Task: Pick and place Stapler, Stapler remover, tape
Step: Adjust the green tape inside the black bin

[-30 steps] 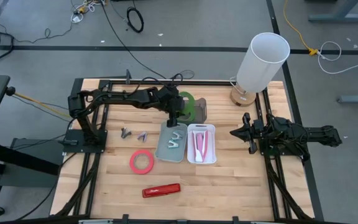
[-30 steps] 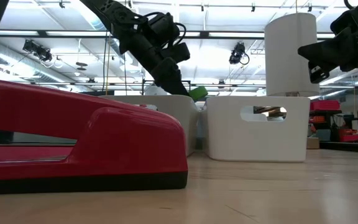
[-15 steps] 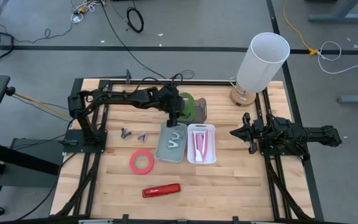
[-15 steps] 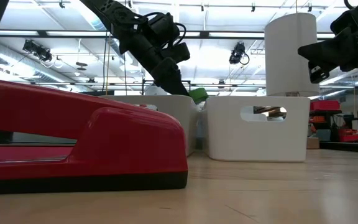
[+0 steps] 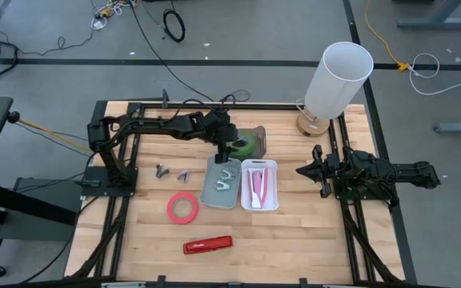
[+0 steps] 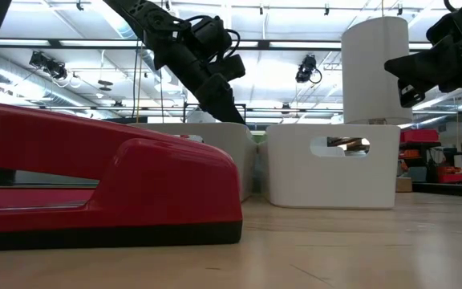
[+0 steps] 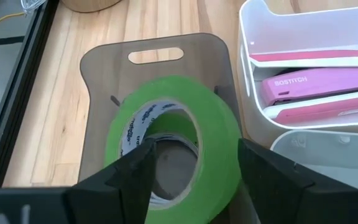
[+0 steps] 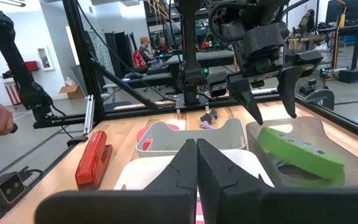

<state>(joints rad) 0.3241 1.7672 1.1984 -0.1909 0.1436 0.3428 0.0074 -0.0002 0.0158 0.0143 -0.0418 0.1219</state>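
A green tape roll [image 7: 216,124] lies tilted in a dark tray [image 7: 104,68] at the far middle of the table. My left gripper [image 7: 196,148] hangs open just above it; in the right wrist view its fingers [image 8: 248,99] stand clear of the roll [image 8: 300,152]. A red stapler [image 5: 208,244] lies near the front edge. A red tape roll [image 5: 182,208] and two staple removers [image 5: 162,170] lie on the bare wood at the left. My right gripper [image 5: 302,170] waits shut at the right side.
A grey bin [image 5: 221,184] holds staple removers, and beside it a white bin [image 5: 260,186] holds a pink stapler [image 7: 316,87]. A white lamp [image 5: 338,80] stands at the far right. Bare wood lies along the front, beside the red stapler.
My left gripper has opened and let go of the green tape. The roll has dropped from the fingers into the dark tray, sinking out of the low view. The arm has kept still.
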